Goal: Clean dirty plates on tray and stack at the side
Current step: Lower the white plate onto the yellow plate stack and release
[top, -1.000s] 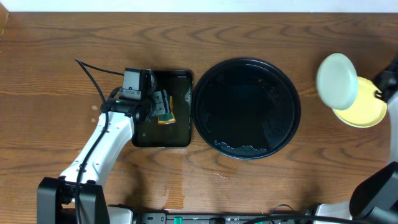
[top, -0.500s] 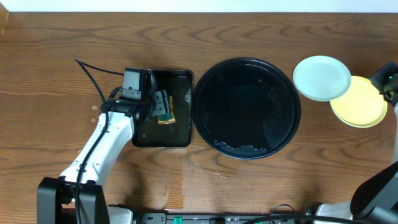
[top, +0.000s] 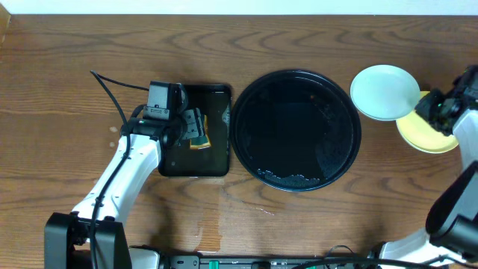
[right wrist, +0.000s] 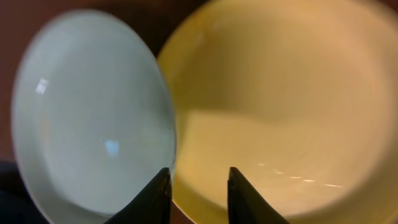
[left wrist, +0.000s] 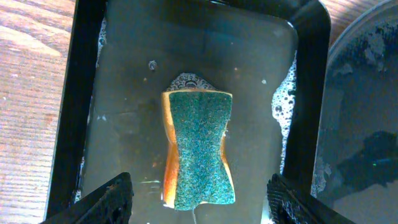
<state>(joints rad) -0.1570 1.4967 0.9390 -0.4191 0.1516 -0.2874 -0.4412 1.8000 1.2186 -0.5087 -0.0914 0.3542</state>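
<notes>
The big round tray (top: 284,127) has no plates on it now, only some soap bubbles (top: 291,178) near its edge, so I think the washing is done and this is the stacking step. Both plates that I can see sit on the table off to the side of the round tray. The right gripper (right wrist: 197,177) hangs just above them with its jaws a little apart, and I see nothing pinched between them. The white plate (top: 385,91) is to one side of those jaws and the yellow plate (top: 433,138) is to the other, and the spot where the two plates overlap lies right under the gap. The white plate only covers an edge of the yellow one, so the pile is not neat. I think the next move is to nudge or lift the white plate until it sits square on the yellow one, going slowly because smooth plates slide. The left gripper (left wrist: 202,193) has its jaws spread wide and holds nothing. The sponge (left wrist: 199,149) lies below and between them, in the wet small tray (left wrist: 84,93).
</notes>
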